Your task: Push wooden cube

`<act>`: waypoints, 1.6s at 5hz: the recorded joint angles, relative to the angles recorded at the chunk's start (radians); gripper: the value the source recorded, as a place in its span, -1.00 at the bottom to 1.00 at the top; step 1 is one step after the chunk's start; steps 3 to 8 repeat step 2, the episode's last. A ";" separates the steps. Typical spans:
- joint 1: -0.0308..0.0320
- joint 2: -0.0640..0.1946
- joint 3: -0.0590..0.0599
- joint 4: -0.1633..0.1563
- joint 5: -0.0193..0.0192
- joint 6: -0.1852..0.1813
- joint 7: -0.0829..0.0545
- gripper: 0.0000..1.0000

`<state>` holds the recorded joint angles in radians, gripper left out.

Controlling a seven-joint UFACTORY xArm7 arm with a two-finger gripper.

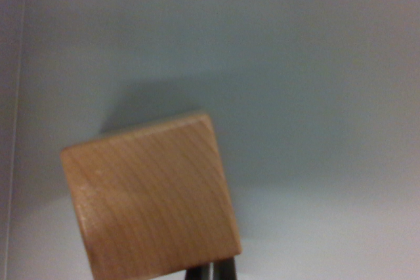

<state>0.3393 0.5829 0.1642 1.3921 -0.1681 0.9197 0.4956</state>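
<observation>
A light wooden cube (149, 198) with visible grain fills the lower left of the wrist view, resting on a pale grey-blue surface (308, 83) and turned slightly askew. At the bottom edge, just below the cube's lower right corner, the dark tips of my gripper (211, 272) poke into view. The two fingertips stand close together with only a thin slit between them, right against the cube's near side. Nothing is held between them.
A faint line (14, 129) runs down the wrist view's left edge, likely the border of the surface. The cube casts a soft shadow (154, 100) toward the top of the picture.
</observation>
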 joint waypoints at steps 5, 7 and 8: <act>-0.0010 0.007 -0.002 0.012 -0.0008 0.004 -0.003 1.00; -0.0010 0.007 -0.002 0.012 -0.0008 0.004 -0.003 1.00; -0.0010 0.007 -0.002 0.012 -0.0008 0.004 -0.003 1.00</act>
